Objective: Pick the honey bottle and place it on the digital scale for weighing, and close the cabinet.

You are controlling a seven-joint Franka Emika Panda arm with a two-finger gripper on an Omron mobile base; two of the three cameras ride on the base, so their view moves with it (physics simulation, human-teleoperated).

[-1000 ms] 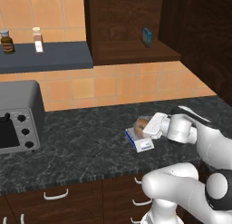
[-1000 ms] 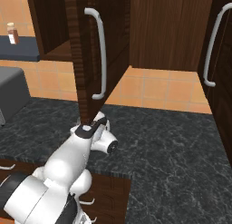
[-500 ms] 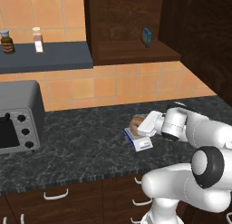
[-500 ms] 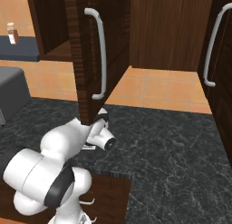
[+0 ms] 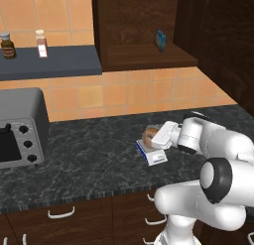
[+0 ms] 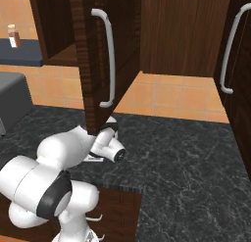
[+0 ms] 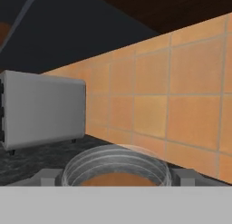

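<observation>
The honey bottle (image 5: 148,135), a tan-brown jar, stands on the digital scale (image 5: 155,156), a small blue-sided plate on the dark counter. My gripper (image 5: 157,137) reaches in level from the right and is shut on the honey bottle. In the hand view the jar's pale lid (image 7: 117,166) sits between my gripper's (image 7: 117,177) two fingertips (image 7: 49,177), which stand right beside it. The cabinet (image 5: 141,28) hangs above with its door (image 6: 90,64) swung open over the scale; its silver bar handle (image 6: 109,57) faces the right base camera.
A small blue box (image 5: 160,40) stands on the cabinet shelf. The grey toaster oven (image 5: 20,127) sits at the counter's left. Two labelled bottles (image 5: 7,44) (image 5: 41,43) stand on the dark wall shelf. Another closed cabinet door (image 6: 240,64) is at right.
My forearm and elbow have swung round toward the cameras while the hand edged slightly left. The honey bottle stays on the scale between the fingers. The cabinet door has not moved.
</observation>
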